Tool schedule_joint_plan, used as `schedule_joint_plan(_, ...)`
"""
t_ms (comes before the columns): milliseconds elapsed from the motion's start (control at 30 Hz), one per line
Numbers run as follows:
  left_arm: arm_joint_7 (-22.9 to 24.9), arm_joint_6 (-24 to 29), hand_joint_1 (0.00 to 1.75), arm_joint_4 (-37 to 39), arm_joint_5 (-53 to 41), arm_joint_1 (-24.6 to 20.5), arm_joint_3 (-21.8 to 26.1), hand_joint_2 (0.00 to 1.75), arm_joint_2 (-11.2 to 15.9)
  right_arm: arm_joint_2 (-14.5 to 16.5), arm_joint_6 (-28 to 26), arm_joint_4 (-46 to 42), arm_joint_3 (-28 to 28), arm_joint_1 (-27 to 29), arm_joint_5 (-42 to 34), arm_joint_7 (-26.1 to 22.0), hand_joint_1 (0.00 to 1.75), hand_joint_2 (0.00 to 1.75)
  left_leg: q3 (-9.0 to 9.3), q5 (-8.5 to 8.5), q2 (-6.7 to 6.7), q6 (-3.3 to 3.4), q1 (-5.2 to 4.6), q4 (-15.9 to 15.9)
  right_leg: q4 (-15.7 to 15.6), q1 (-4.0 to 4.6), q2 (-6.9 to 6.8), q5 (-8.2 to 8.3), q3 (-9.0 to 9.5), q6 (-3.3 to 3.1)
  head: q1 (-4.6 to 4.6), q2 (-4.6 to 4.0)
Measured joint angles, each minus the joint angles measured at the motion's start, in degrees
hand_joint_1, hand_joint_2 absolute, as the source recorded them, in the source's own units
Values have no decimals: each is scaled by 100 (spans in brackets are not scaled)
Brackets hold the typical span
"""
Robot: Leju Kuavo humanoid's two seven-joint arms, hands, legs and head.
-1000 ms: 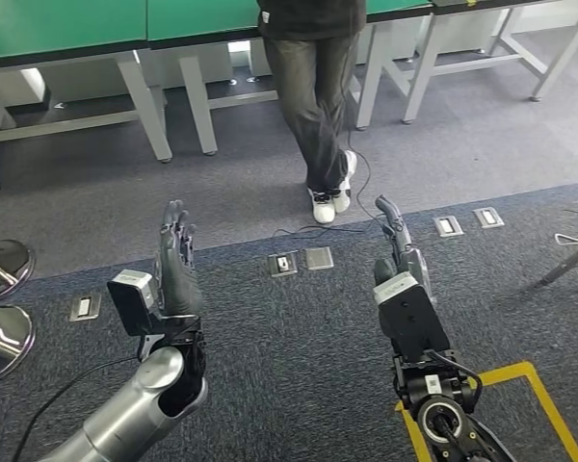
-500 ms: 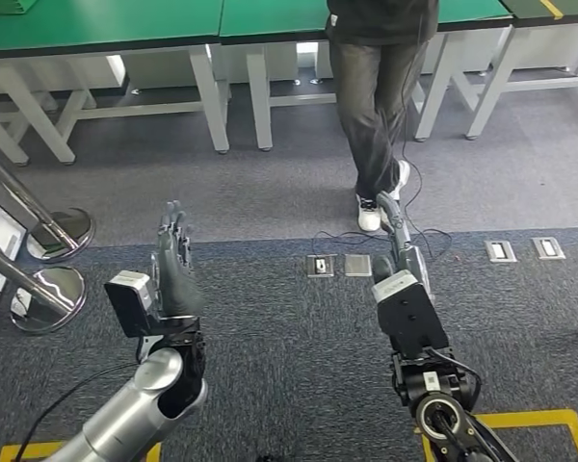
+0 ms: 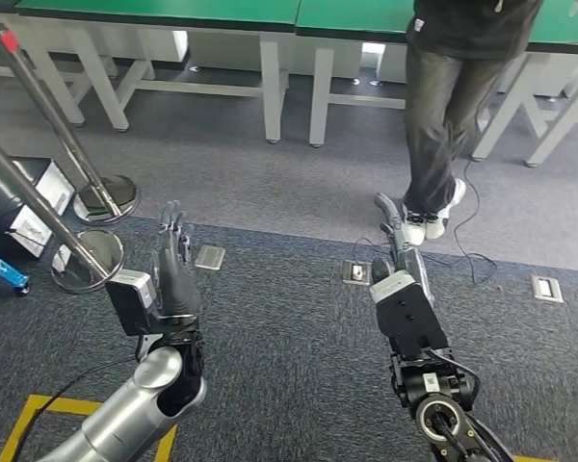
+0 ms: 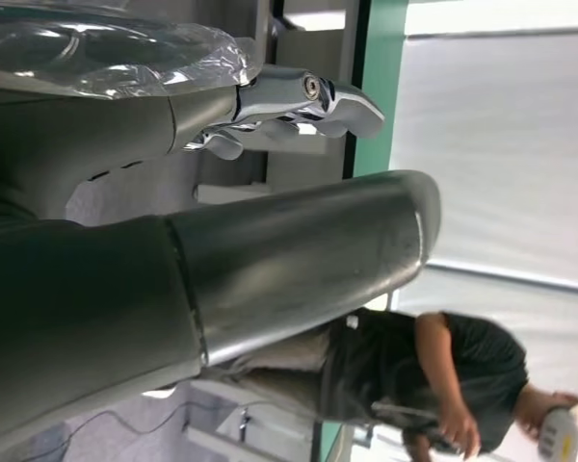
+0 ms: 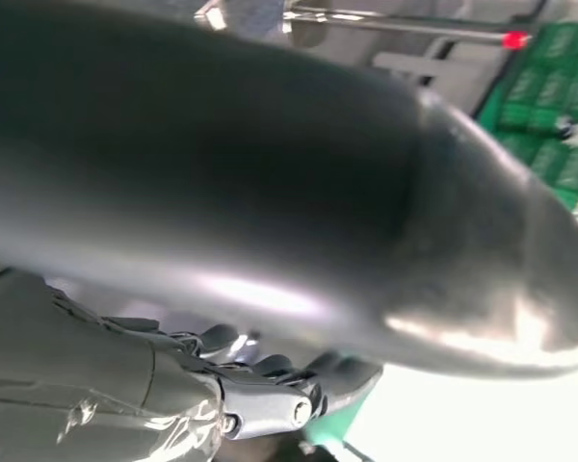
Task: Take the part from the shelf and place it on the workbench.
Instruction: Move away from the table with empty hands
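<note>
Both hands, left hand and right hand, seemingly empty, fingers extended.

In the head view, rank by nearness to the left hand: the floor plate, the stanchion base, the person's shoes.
From the left hand:
1. Floor plate, just to its right.
2. Stanchion base, to its left.
3. Person's shoes, far right, beyond the right hand.

No text, label or number can be read on anything here.

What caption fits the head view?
Both empty hands, left hand and right hand, raised over grey carpet near a standing person.
</note>
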Motion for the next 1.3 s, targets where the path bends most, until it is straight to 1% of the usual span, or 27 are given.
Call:
schedule_joint_plan(67,1,0,0,1,1,-1,0,0,-4,-2,-1,5,4,14,0,3,0,0,4,1,-143,25,-25,2,899,17,140,-318,-456,-19,19,0)
schedule_joint_plan(100,1,0,0,1,1,3,0,0,-4,-3,-1,8,7,21,0,4,0,0,8,1,-225,31,-43,3,1176,29,165,-357,-622,-39,23,0)
schedule_joint_plan(133,1,0,0,1,1,6,0,0,-5,-3,-1,10,9,26,0,4,0,0,15,2,-311,34,-57,4,1140,42,180,-242,-648,-71,25,0)
schedule_joint_plan(167,1,0,0,1,1,6,0,0,-5,-3,-1,10,10,27,0,4,0,0,25,2,-396,35,-67,4,867,57,209,-30,-559,-111,24,0)
schedule_joint_plan(200,1,0,0,1,1,5,0,0,-7,-3,-1,9,11,25,0,4,0,0,36,3,-477,35,-70,3,411,75,282,238,-377,-155,26,0)
schedule_joint_plan(267,1,1,0,1,0,5,0,0,-10,-3,-1,9,11,17,0,4,0,0,36,13,-620,19,-62,0,-412,100,514,574,-19,-238,22,0)
schedule_joint_plan(333,2,8,0,0,-7,16,0,0,-12,-3,1,7,13,6,0,8,0,0,8,39,-745,-28,-31,-11,-713,120,610,613,141,-284,38,0)
schedule_joint_plan(367,3,15,0,-1,-14,25,0,0,-11,-3,1,2,14,1,0,11,0,0,-3,57,-803,-57,-16,-24,-742,131,563,620,164,-293,49,0)
schedule_joint_plan(400,5,24,0,-5,-23,37,0,0,-5,-2,2,-9,16,-4,0,16,0,0,-14,53,-793,-76,-19,-19,-794,115,489,643,203,-293,56,0)
schedule_joint_plan(467,13,36,0,-13,-38,35,0,0,8,-1,2,-34,18,-10,0,20,0,0,-123,-97,-501,-108,-54,185,-920,77,336,707,265,-300,30,0)
schedule_joint_plan(533,26,40,0,-17,-44,27,0,0,15,-1,2,-45,20,-3,2,32,0,0,-471,-465,-131,-167,-53,876,-988,60,162,735,290,-310,0,0)
schedule_joint_plan(600,50,47,0,-17,-46,45,0,0,19,-1,12,-45,29,8,4,64,0,0,-834,-726,-27,-253,-4,1591,-987,58,-13,727,277,-312,-11,0)
schedule_joint_plan(633,61,50,0,-17,-47,54,0,0,23,-1,21,-45,36,11,7,78,0,0,-882,-716,-12,-291,22,1684,-984,53,-93,721,273,-305,-13,0)
schedule_joint_plan(667,69,52,0,-17,-49,58,0,0,30,-1,30,-45,43,12,9,88,0,0,-806,-612,8,-325,49,1544,-978,43,-176,711,271,-291,-17,0)
schedule_joint_plan(700,74,52,0,-17,-50,58,0,0,37,-1,35,-45,48,13,11,91,0,0,-619,-441,54,-357,71,1201,-963,29,-252,695,272,-267,-18,0)
schedule_joint_plan(767,82,52,0,-18,-53,58,0,0,45,-1,41,-49,52,10,14,93,0,0,-160,-118,280,-396,87,356,-893,16,-386,635,268,-185,-29,0)
schedule_joint_plan(833,89,52,0,-22,-56,60,0,0,46,-1,45,-54,56,4,17,93,0,0,24,-19,392,-319,67,1,-821,33,-475,574,268,-100,-23,0)
schedule_joint_plan(900,93,52,0,-27,-59,67,0,0,52,-1,48,-57,60,-3,20,91,0,0,1,-35,265,-190,46,32,-802,33,-564,538,294,-38,-3,0)
schedule_joint_plan(933,95,52,0,-32,-60,73,0,0,55,-1,48,-58,61,-7,20,91,0,0,1,-38,201,-148,46,34,-777,16,-523,498,305,-5,7,0)
schedule_joint_plan(1000,93,52,0,-46,-62,68,0,0,55,-1,48,-64,61,-10,20,91,0,0,10,-30,69,-74,58,26,-438,-24,-230,251,184,39,24,0)
schedule_joint_plan(1067,93,52,0,-54,-63,63,0,0,49,-3,48,-67,61,-1,20,92,0,0,13,-23,-67,-30,45,25,390,-32,86,-155,-198,41,42,0)
schedule_joint_plan(1100,93,52,0,-54,-62,66,0,0,46,-5,48,-66,62,8,20,94,0,0,13,-21,-147,-16,28,25,809,-26,138,-300,-411,28,47,0)
schedule_joint_plan(1133,93,52,0,-54,-62,72,0,0,45,-7,48,-65,62,19,20,95,0,0,14,-20,-233,-9,10,26,1061,-16,160,-337,-556,5,49,0)
schedule_joint_plan(1167,93,52,0,-54,-62,76,0,0,45,-7,47,-65,62,27,20,95,0,0,17,-19,-323,-4,-6,27,1068,-4,175,-248,-592,-30,49,0)
schedule_joint_plan(1200,93,52,0,-54,-63,78,0,0,44,-7,46,-66,61,33,20,93,0,0,22,-17,-416,-3,-17,27,832,15,208,-54,-515,-75,48,0)
schedule_joint_plan(1267,90,52,0,-54,-67,80,0,0,36,-8,43,-67,57,40,20,81,0,0,29,-11,-581,-10,-19,26,-37,50,468,404,-157,-180,45,0)
schedule_joint_plan(1300,87,51,0,-54,-68,80,0,0,29,-8,40,-67,53,51,22,73,0,0,24,-2,-655,-23,-11,27,-393,61,618,545,-9,-219,39,0)
